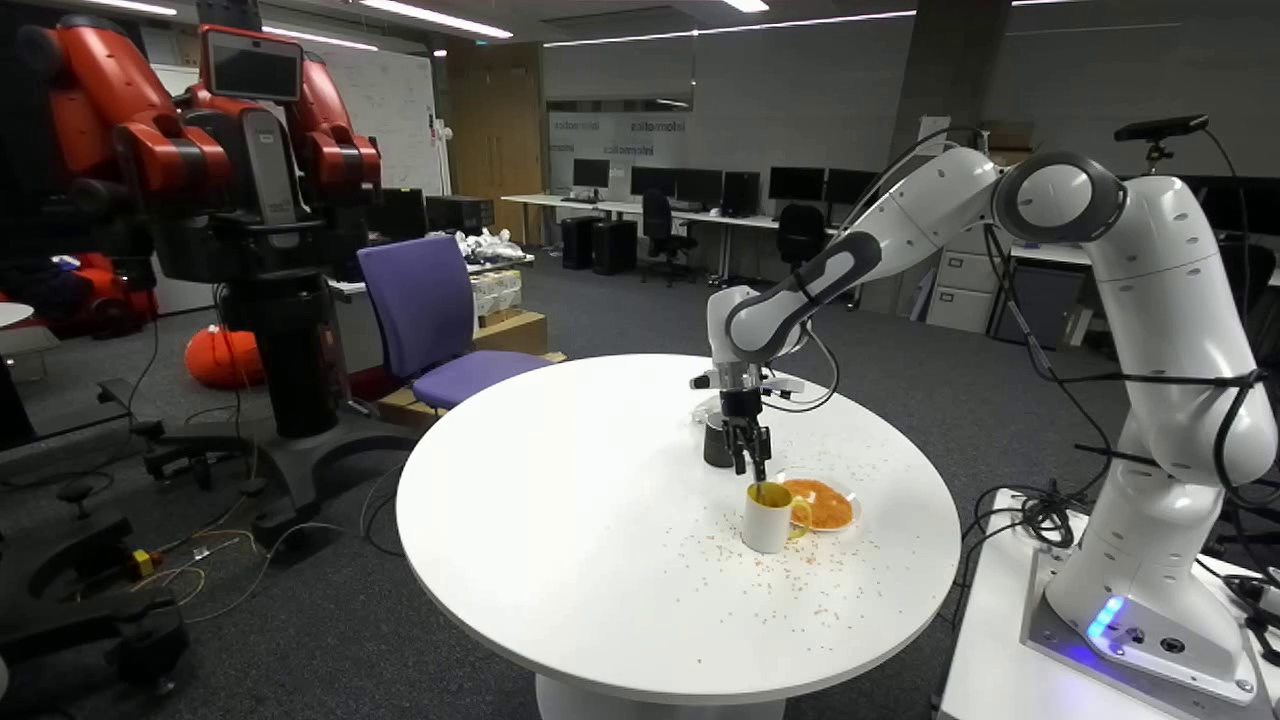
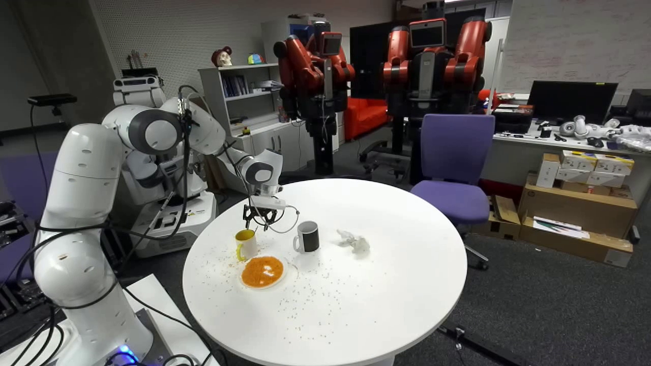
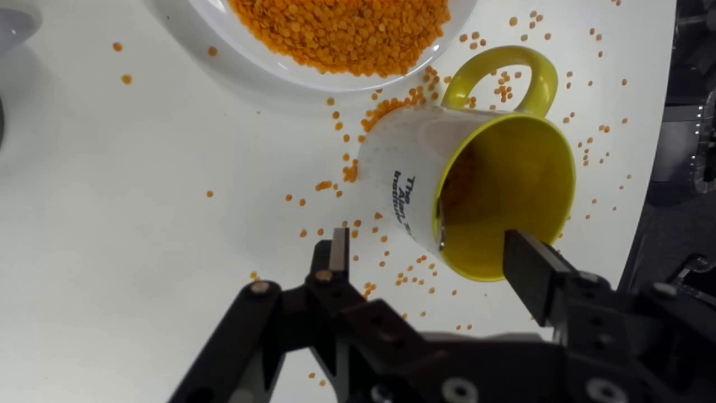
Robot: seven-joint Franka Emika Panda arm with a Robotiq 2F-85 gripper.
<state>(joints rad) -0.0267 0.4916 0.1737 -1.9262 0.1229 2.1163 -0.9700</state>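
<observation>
My gripper (image 3: 425,235) stands open above a mug (image 3: 411,162) that is white outside with a yellow inside and handle. Nothing is gripped between the fingers; the right-hand one overlaps the mug's mouth in the wrist view. Some orange lentils show in the mug's shadowed bottom. A thin shiny metal piece (image 3: 441,226) lies against the inner rim; most of it is hidden, so its shape is unclear. Right beside the mug is a white plate (image 3: 330,80) heaped with orange lentils (image 3: 347,33). Both exterior views show the gripper (image 1: 751,468) just over the upright mug (image 1: 766,525).
A black-and-white mug (image 2: 308,237) stands close to the gripper, with crumpled white material (image 2: 354,243) beyond it. Loose lentils are scattered over the round white table (image 2: 396,300). A cable loops from the wrist. A purple chair (image 2: 452,198) stands at the table's edge.
</observation>
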